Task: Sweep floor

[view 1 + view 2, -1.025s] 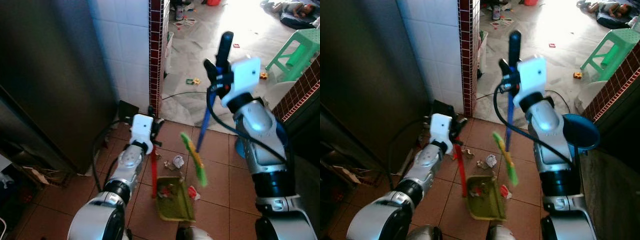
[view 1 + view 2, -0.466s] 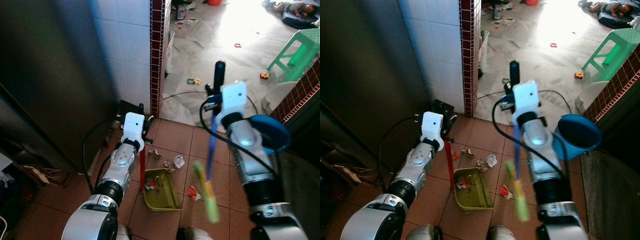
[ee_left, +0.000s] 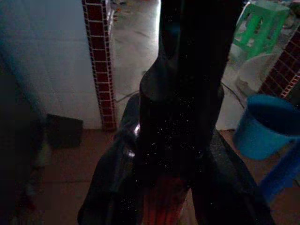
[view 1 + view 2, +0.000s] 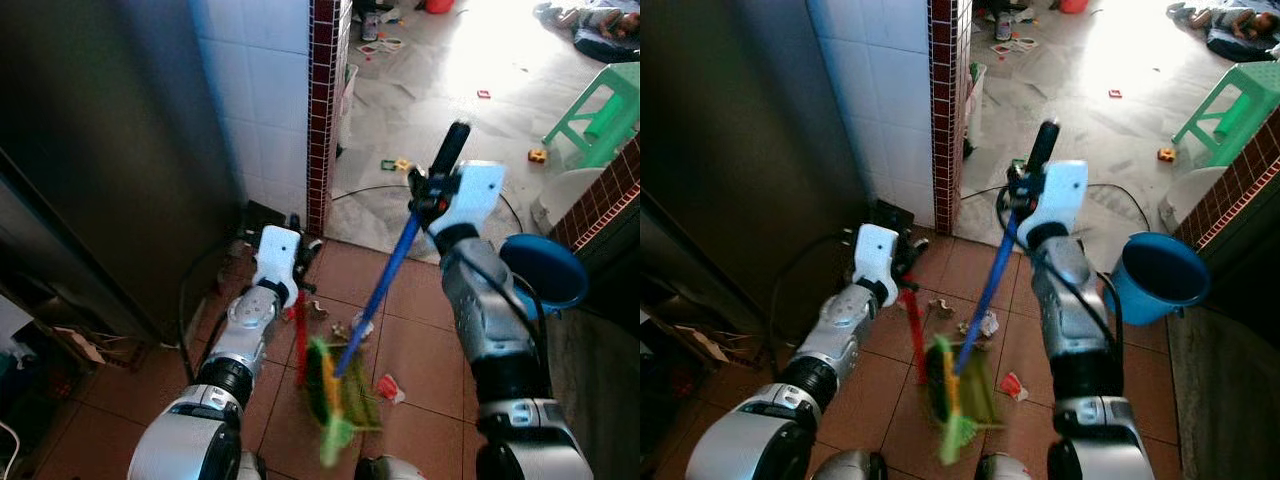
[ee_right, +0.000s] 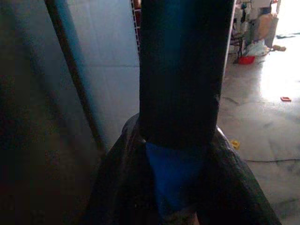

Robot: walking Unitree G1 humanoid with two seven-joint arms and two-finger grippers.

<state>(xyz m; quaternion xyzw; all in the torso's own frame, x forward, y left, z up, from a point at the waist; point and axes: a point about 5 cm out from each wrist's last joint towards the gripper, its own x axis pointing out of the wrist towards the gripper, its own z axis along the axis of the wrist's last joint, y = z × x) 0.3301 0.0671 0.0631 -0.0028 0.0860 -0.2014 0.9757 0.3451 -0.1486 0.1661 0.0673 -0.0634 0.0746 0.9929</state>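
Now we sweep scraps into the dustpan.

Nearest us, the blurred green broom head [image 4: 335,400] swings over the yellow-green dustpan [image 4: 975,395] on the tiled floor [image 4: 420,345]; a red scrap [image 4: 388,387] lies just right and paper bits [image 4: 985,325] just beyond. We judge the next stroke should draw these in. Our left claw [image 4: 295,240] is pinched on the dustpan's red handle [image 4: 300,335], holding it upright. Farther off, our right claw [image 4: 425,195] is clamped round the blue broom handle [image 4: 385,280], near its black grip.
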